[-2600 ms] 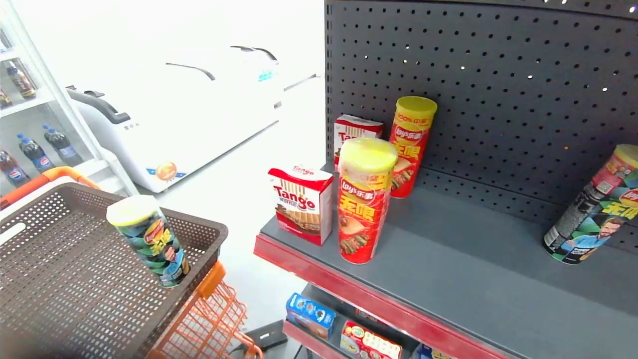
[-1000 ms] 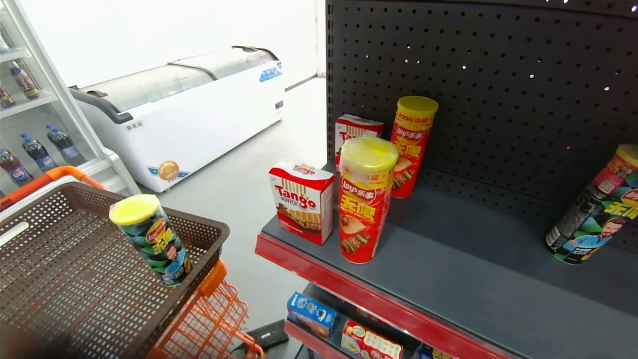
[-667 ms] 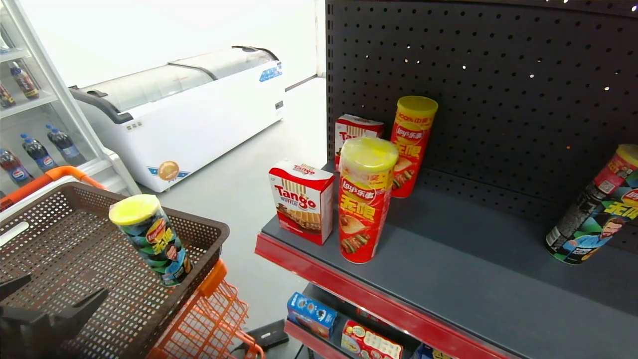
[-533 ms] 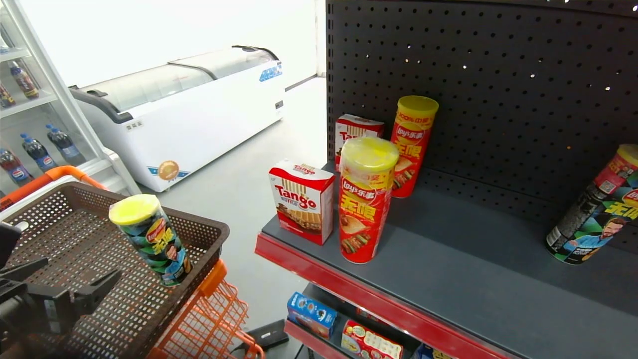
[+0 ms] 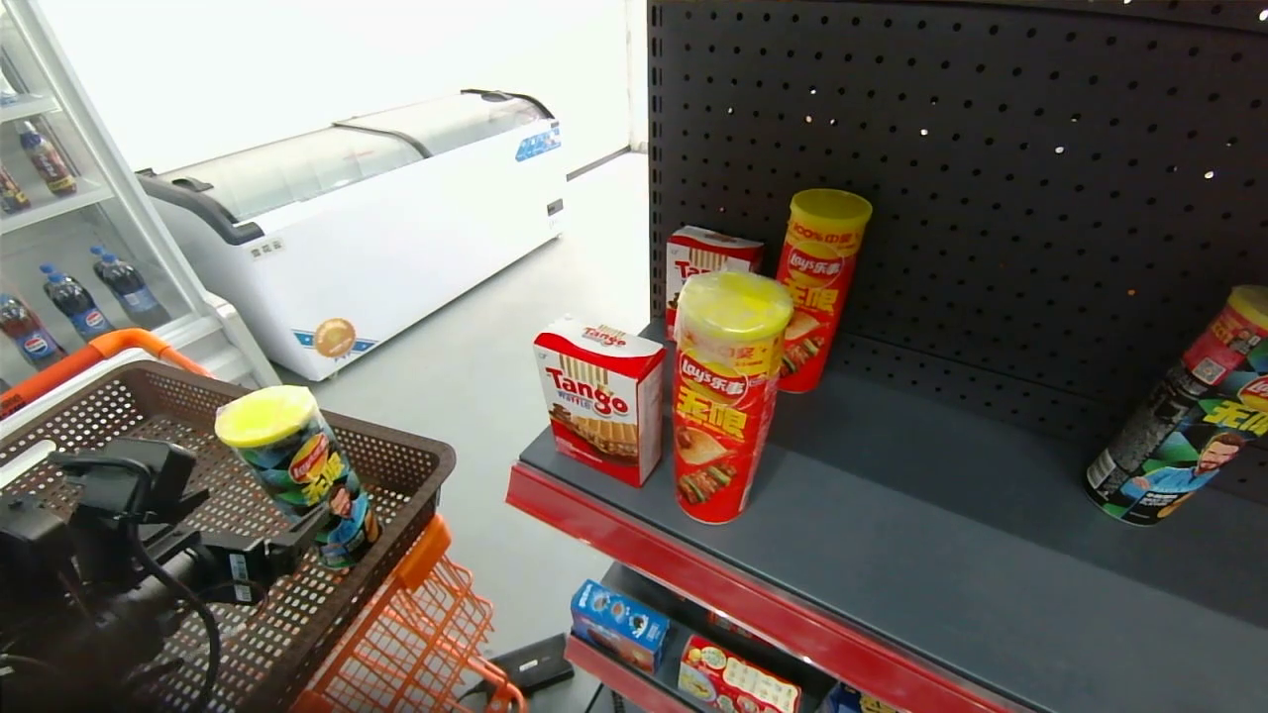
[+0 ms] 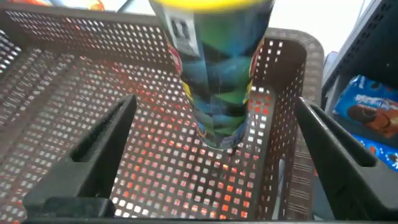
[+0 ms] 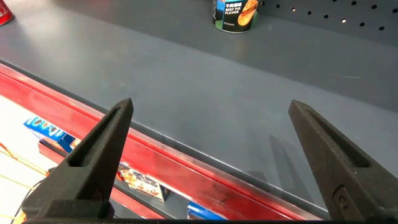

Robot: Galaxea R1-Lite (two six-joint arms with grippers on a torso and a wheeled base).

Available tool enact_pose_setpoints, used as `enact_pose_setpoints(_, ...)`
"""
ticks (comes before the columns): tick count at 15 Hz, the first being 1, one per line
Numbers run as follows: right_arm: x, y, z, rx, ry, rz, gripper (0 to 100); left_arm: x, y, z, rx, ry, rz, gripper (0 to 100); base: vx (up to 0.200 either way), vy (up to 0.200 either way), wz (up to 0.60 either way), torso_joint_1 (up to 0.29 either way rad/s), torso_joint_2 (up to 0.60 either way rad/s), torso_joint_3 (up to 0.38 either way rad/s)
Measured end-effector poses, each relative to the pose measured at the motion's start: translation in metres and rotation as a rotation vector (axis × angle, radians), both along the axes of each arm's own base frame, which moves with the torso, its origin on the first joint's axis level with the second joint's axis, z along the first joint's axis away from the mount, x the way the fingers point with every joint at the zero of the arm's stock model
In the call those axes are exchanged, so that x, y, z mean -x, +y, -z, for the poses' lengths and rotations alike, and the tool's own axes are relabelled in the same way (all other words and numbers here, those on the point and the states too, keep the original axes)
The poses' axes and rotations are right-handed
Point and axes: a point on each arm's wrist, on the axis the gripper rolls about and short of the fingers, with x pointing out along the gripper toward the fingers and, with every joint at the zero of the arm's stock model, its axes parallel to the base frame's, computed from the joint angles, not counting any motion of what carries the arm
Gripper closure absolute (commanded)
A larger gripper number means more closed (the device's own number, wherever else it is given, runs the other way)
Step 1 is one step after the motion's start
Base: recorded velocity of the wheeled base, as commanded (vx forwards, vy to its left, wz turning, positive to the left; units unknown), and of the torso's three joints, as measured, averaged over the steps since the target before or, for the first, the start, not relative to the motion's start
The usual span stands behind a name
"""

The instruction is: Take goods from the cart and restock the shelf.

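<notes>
A green-and-blue chip can [image 5: 297, 475] with a yellow lid stands upright in the far right corner of the cart's brown basket [image 5: 401, 451]. My left gripper [image 5: 253, 513] is open inside the basket, its fingers either side of the can's lower part without touching it. In the left wrist view the can [image 6: 222, 81] stands just ahead of the open left gripper [image 6: 216, 106]. My right gripper [image 7: 211, 107] is open over the bare grey shelf board [image 7: 205, 74], with a dark can [image 7: 235, 15] farther back.
Two red chip cans [image 5: 728, 396] [image 5: 820, 287] and two wafer boxes [image 5: 601, 401] [image 5: 708, 262] stand at the shelf's left end. A dark can [image 5: 1184, 411] leans on the pegboard at the right. A chest freezer [image 5: 367, 228] and drinks fridge [image 5: 59, 248] stand behind the cart.
My left gripper has come into the head view from the lower left and moved across the basket up to the green-and-blue can. The can and shelf goods have not moved.
</notes>
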Motion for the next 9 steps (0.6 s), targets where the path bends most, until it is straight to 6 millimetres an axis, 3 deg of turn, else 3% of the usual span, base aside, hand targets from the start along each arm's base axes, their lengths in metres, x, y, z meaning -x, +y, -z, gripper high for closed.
enact_pose_setpoints(4, 0.000, 0.000, 0.000, 0.000, 0.000, 0.000, 0, -0.020, 0.011, 0.020, 0.008, 0.037, -0.034, 0, 0.000, 0.000, 0.00, 0.000, 0.00, 0.000)
enact_pose_setpoints(9, 0.000, 0.000, 0.000, 0.000, 0.000, 0.000, 0, -0.052, 0.022, 0.024, 0.001, 0.001, -0.047, 0, 0.000, 0.000, 0.00, 0.000, 0.00, 0.000)
